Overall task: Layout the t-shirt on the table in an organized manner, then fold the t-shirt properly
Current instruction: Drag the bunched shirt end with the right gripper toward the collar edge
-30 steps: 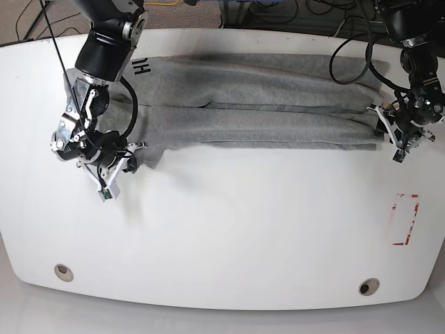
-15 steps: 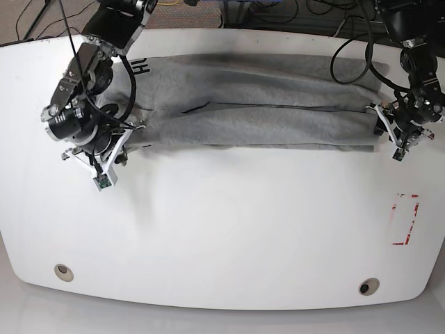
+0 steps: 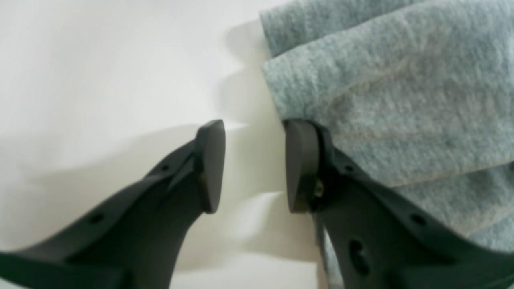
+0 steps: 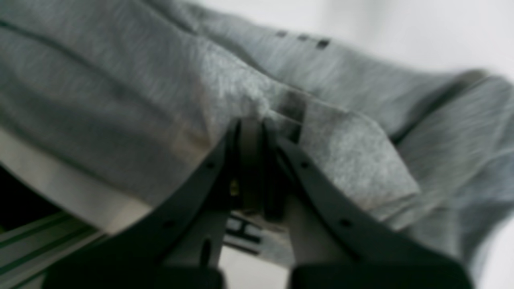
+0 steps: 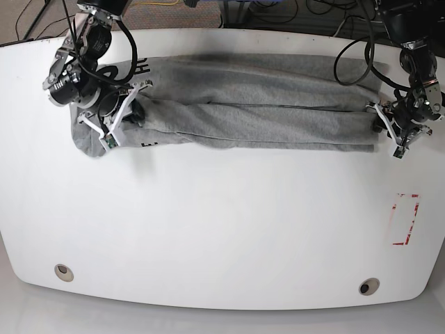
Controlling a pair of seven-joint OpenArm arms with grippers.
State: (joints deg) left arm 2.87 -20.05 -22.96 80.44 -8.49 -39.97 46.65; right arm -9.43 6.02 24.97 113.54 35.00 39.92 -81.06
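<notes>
A grey t-shirt (image 5: 264, 90) lies in a long band, folded lengthwise, across the far half of the white table (image 5: 222, 223). My right gripper (image 5: 133, 110) is at the band's left end in the base view. In the right wrist view this gripper (image 4: 249, 126) is shut on a fold of the t-shirt (image 4: 120, 100), with printed fabric hanging under it. My left gripper (image 5: 379, 124) is at the band's right end. Up close the left gripper (image 3: 253, 128) is open over bare table (image 3: 100, 60), one finger (image 3: 299, 160) touching the t-shirt's edge (image 3: 401, 80), nothing between.
A red-outlined rectangle mark (image 5: 405, 219) sits near the right edge. Two round grommet holes (image 5: 63, 271) (image 5: 368, 286) lie near the front edge. Cables (image 5: 278, 14) hang behind the far edge. Black arm cables loop over the shirt's right end (image 5: 354, 62).
My right gripper has moved toward the far left corner with the shirt's end in it, drawing that end back and bunching it. The left gripper has barely shifted.
</notes>
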